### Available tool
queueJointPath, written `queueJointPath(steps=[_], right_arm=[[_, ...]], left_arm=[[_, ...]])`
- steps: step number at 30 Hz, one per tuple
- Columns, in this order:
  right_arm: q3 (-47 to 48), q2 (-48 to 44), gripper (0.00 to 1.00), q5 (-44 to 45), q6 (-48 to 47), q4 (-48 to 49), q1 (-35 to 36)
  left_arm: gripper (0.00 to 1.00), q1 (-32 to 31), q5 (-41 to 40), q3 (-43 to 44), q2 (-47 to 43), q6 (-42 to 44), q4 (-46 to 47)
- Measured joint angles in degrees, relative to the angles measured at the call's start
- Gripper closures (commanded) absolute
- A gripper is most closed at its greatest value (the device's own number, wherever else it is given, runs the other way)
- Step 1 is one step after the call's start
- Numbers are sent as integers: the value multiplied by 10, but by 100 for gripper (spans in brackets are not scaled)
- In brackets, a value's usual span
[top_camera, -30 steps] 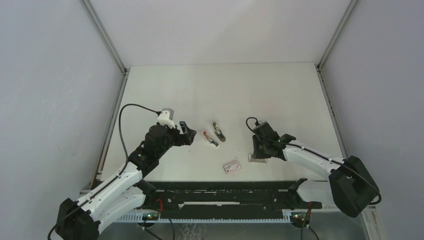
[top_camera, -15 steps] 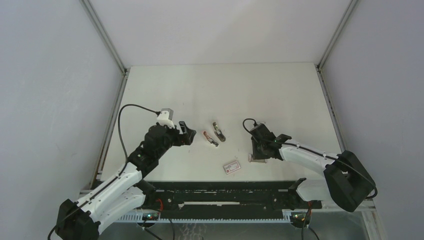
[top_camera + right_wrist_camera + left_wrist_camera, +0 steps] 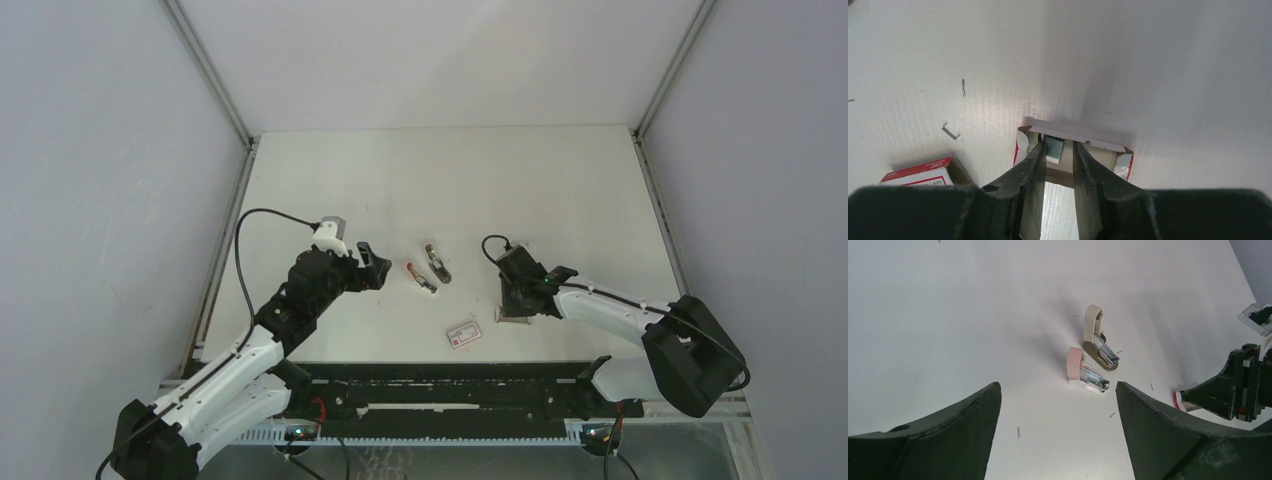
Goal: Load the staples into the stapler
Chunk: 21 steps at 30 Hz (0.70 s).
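Staples (image 3: 1053,150) sit between the right claw's (image 3: 1058,144) narrow jaws, grip unclear; next, pinch and carry to the stapler (image 3: 1074,362) at ten o'clock, left claw (image 3: 1057,387) wide.

Cannot make out any contact between the right pincer (image 3: 1058,146) and the small flat silvery-grey block of staples (image 3: 1053,149), half hidden between its dark fingers (image 3: 1030,170) inside the open red-and-white cardboard tray (image 3: 1075,136), nor read the flat white-and-red labelled box (image 3: 918,172), cut off by the pincer's body.
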Motion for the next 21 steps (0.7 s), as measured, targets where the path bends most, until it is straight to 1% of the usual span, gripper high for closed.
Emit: queueJointPath(steps=[5,8,10,15,21], right_arm=[[3,6,84,-1,4,4,1],[3,7,90,-3,4,6,1],[3,6,93,-4,5,6,1],[8,-9,95,-5,6,3,0],[10,-46,94,-19,5,-15,-12]], left_arm=[[12,0,0,-5,-3,0,1],[11,0,0,-13,-4,0,0],[12,0,0,-15,-4,0,0],[12,3,0,-15,-6,0,0],[12,4,0,-15,-8,0,0]])
